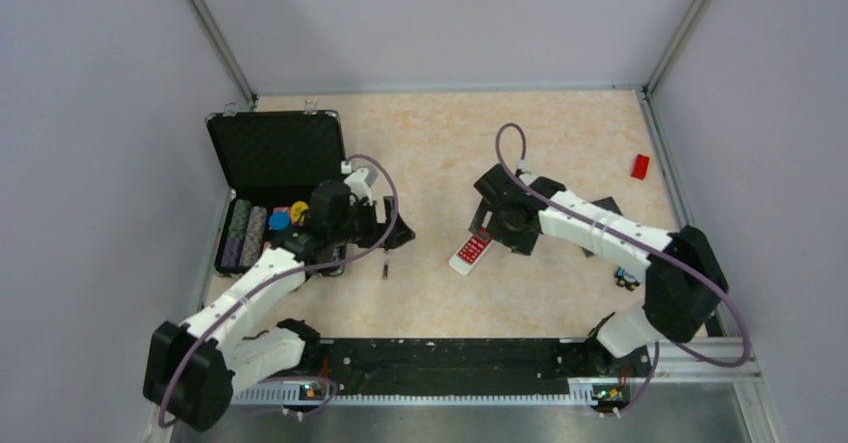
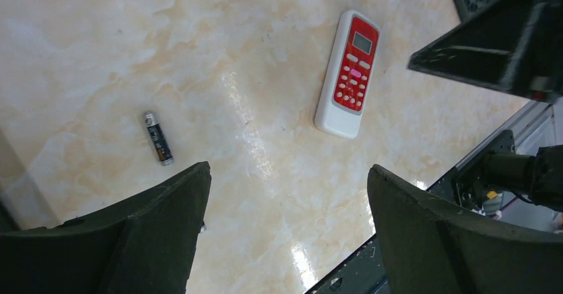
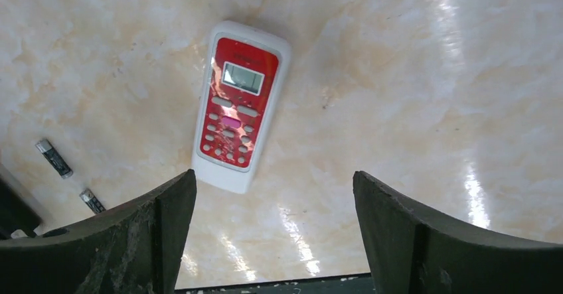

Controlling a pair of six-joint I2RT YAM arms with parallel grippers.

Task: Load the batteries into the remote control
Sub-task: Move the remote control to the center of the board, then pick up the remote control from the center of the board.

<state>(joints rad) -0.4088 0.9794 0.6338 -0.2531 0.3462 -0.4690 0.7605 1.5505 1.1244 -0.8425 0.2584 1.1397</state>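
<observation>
The remote control (image 1: 471, 252) lies face up on the table, white with a red button panel; it also shows in the left wrist view (image 2: 348, 73) and the right wrist view (image 3: 242, 125). Two slim dark batteries lie loose to its left: one (image 3: 53, 158) and another (image 3: 92, 201). One battery (image 1: 385, 271) shows in the top view and in the left wrist view (image 2: 158, 147). My left gripper (image 1: 400, 235) (image 2: 289, 174) is open and empty, above the table beside the batteries. My right gripper (image 1: 487, 225) (image 3: 273, 181) is open and empty, just above the remote's far end.
An open black case (image 1: 275, 153) with colourful chips (image 1: 250, 231) stands at the left, close to my left arm. A red block (image 1: 640, 166) lies at the far right. A dark flat piece (image 1: 606, 206) and a small object (image 1: 627, 280) lie by my right arm.
</observation>
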